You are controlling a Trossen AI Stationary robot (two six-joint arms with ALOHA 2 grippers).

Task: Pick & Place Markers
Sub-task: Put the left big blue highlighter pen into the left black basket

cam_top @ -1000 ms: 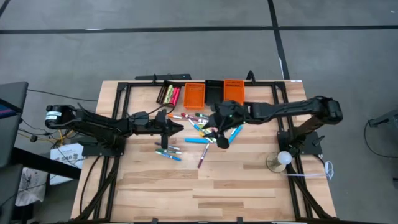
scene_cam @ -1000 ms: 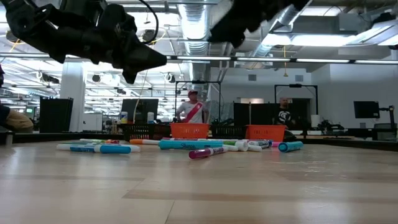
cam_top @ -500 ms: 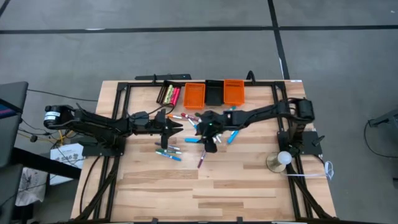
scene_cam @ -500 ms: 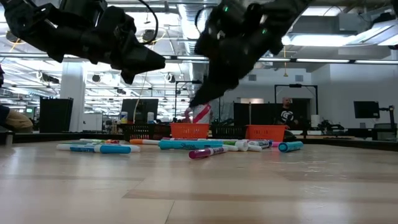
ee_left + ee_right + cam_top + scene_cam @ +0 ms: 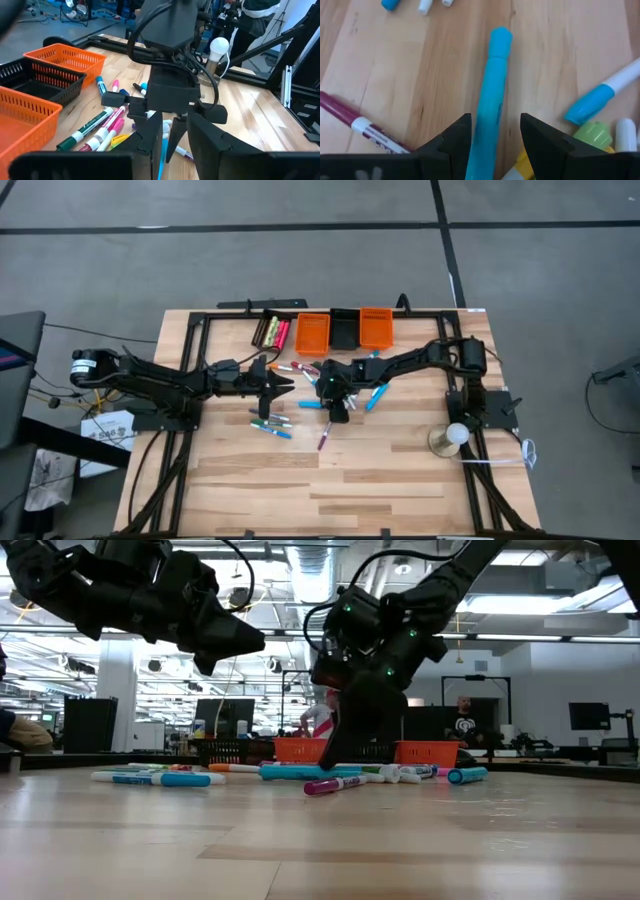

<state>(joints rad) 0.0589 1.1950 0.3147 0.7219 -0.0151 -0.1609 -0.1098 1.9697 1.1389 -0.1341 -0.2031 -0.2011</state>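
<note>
Several markers (image 5: pixel 318 372) in pink, blue, green and purple lie scattered flat at the table's middle. My right gripper (image 5: pixel 492 125) is open and low over the table, pointing steeply down. Its two fingers stand on either side of a light blue marker (image 5: pixel 495 75) without touching it, and the marker runs lengthwise through the gap. In the low view the same blue marker (image 5: pixel 295 772) lies flat beside that gripper (image 5: pixel 350 762). My left gripper (image 5: pixel 287 386) hovers left of the pile, pointing about level toward it, open by a small gap with nothing in it.
Two orange bins (image 5: pixel 312 330) (image 5: pixel 376 327), with a black bin (image 5: pixel 344 330) between them, stand at the far edge. A dark bin (image 5: pixel 271 332) to their left holds markers. A purple marker (image 5: pixel 326 436) lies nearer, and a white bulb on a stand (image 5: pixel 456 435) is at the right.
My right gripper has come down from well above the table, moving toward the left edge, and has tipped more steeply downward. Its fingers now straddle the light blue marker. The markers have not moved.
</note>
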